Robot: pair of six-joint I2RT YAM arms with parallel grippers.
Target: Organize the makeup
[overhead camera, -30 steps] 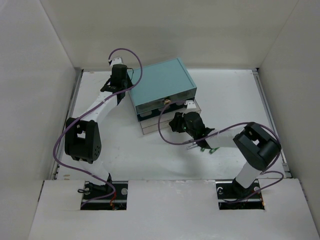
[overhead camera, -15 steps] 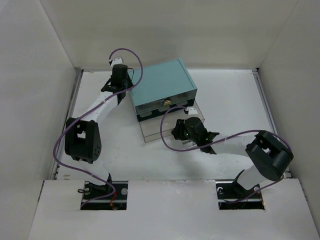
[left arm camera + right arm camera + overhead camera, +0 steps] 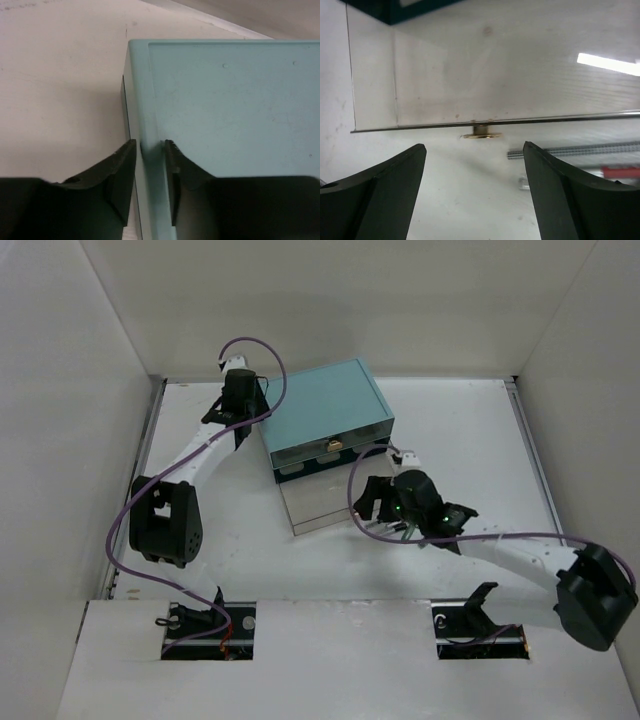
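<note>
The teal two-drawer box [image 3: 325, 405] stands at the back middle, its lower drawer [image 3: 322, 502] pulled far out. The drawer's pale inside [image 3: 495, 70] shows nothing in it. My right gripper [image 3: 374, 512] is open and empty, just in front of the drawer's gold pull [image 3: 481, 133], not touching it. A grey pencil [image 3: 575, 149], a red pencil [image 3: 621, 172] and a small silver piece [image 3: 524, 183] lie on the table beside the drawer front. My left gripper [image 3: 246, 410] is shut on the box's left top edge [image 3: 150, 130]. Some other makeup shows partly under my right gripper.
White walls close in the table [image 3: 200, 550] on the left, back and right. The right arm [image 3: 520, 550] stretches low across the front right. The left arm's elbow [image 3: 165, 520] stands at the left.
The lower drawer has slid out toward the front with my right gripper, which now sits open in front of the pull. The right arm has stretched out to the right. The left gripper has stayed put.
</note>
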